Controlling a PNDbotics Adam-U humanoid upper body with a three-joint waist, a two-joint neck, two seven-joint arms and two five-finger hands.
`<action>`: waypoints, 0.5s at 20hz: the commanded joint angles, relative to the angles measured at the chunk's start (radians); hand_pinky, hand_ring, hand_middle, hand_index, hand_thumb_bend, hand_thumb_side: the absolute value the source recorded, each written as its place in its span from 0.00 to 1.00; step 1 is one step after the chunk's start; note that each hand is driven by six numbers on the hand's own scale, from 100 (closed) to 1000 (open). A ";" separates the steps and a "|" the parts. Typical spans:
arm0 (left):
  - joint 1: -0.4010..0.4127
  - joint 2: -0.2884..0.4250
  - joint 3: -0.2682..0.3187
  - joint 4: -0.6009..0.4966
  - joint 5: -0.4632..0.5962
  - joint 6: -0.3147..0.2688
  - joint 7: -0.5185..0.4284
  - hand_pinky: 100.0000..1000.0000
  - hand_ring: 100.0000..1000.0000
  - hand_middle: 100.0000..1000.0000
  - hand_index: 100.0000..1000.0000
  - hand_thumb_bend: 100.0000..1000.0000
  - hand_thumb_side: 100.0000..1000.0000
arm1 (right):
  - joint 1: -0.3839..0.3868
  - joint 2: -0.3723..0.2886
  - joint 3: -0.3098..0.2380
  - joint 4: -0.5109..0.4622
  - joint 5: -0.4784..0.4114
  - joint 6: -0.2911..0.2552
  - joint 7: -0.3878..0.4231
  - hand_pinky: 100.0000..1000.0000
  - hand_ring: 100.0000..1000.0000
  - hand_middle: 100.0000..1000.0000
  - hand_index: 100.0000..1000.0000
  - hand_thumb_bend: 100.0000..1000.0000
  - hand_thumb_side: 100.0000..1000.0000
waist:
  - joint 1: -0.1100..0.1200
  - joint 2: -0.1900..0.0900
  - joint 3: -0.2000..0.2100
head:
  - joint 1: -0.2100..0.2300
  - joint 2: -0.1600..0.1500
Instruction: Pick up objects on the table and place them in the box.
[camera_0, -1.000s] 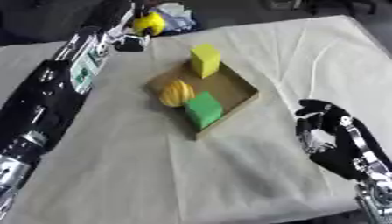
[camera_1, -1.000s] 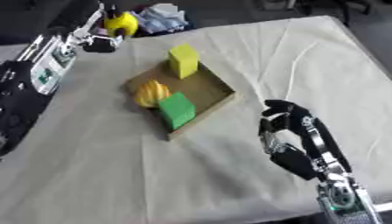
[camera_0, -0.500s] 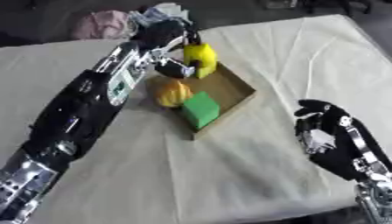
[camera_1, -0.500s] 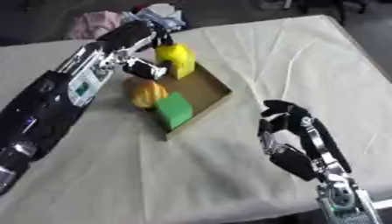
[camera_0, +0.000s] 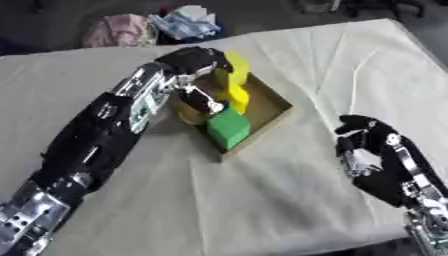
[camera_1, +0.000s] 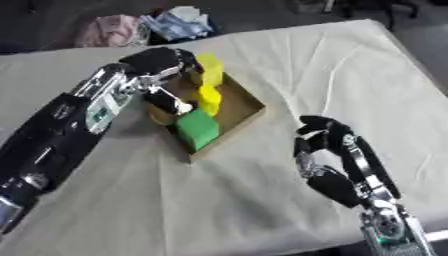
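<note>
1. Right hand (camera_0: 372, 150) idle at the lower right above the table (camera_0: 289, 200), fingers curled inward and holding nothing; forearm cut off by the bottom corner.
2. Broad bare stretch of cream tablecloth between that hand and the cardboard box (camera_0: 278, 107), well apart from both.
3. Green cube (camera_0: 229, 128) inside the box at its near end, one face bright, just beside the near wall.
4. Left hand (camera_1: 166, 67) reaching over the box from the left, fingers opened, just letting go of a small yellow object (camera_1: 208, 98) low inside the box; shape of the object hard to make out, partly covered by the fingers.
5. Yellow block (camera_0: 236, 70) upright at the far end of the box.
6. An orange-brown rounded thing (camera_1: 160, 116) mostly hidden under the left hand.
7. Pink and blue cloths (camera_0: 149, 27) beyond the table's far edge, blurred.
</note>
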 joint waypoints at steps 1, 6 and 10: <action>-0.007 0.078 0.038 -0.129 0.079 0.034 0.040 0.64 0.60 0.65 0.76 0.08 0.32 | -0.006 -0.010 -0.010 -0.012 -0.002 -0.002 -0.006 0.55 0.53 0.61 0.79 0.00 0.32 | -0.007 -0.018 0.010 | -0.013 -0.007; 0.079 0.213 0.106 -0.423 0.299 0.123 0.139 0.63 0.59 0.63 0.76 0.16 0.24 | -0.001 -0.017 -0.023 -0.010 0.006 0.001 -0.018 0.55 0.53 0.61 0.79 0.00 0.32 | -0.004 -0.022 0.043 | -0.032 -0.004; 0.219 0.289 0.203 -0.661 0.489 0.204 0.243 0.63 0.59 0.63 0.77 0.16 0.28 | 0.004 -0.022 -0.034 -0.008 0.011 0.004 -0.031 0.55 0.53 0.61 0.80 0.00 0.32 | -0.001 -0.026 0.076 | -0.044 0.000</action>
